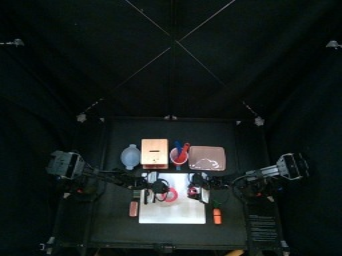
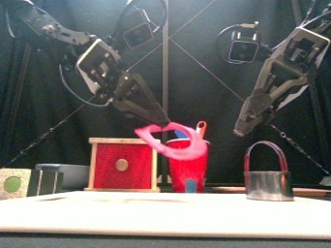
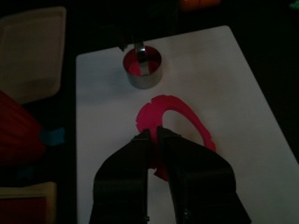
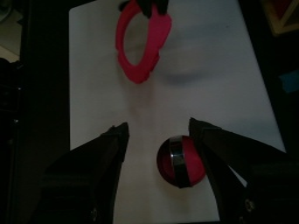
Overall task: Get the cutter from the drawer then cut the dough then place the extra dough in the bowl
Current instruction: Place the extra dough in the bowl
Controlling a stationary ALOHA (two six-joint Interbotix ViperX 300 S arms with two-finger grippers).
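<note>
Black counter is covered in front by a white cutting board. On it a round metal cutter with a wire handle is stood under the spread right pincer. A pink dough ring is pinched above the board by the left pincer.

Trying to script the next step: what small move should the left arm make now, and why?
Probably swing over toward the bowl. The left gripper has its jaws shut on the dough ring, lifted clear of the white board, and the bowl sits off the board beside the wooden box.
</note>
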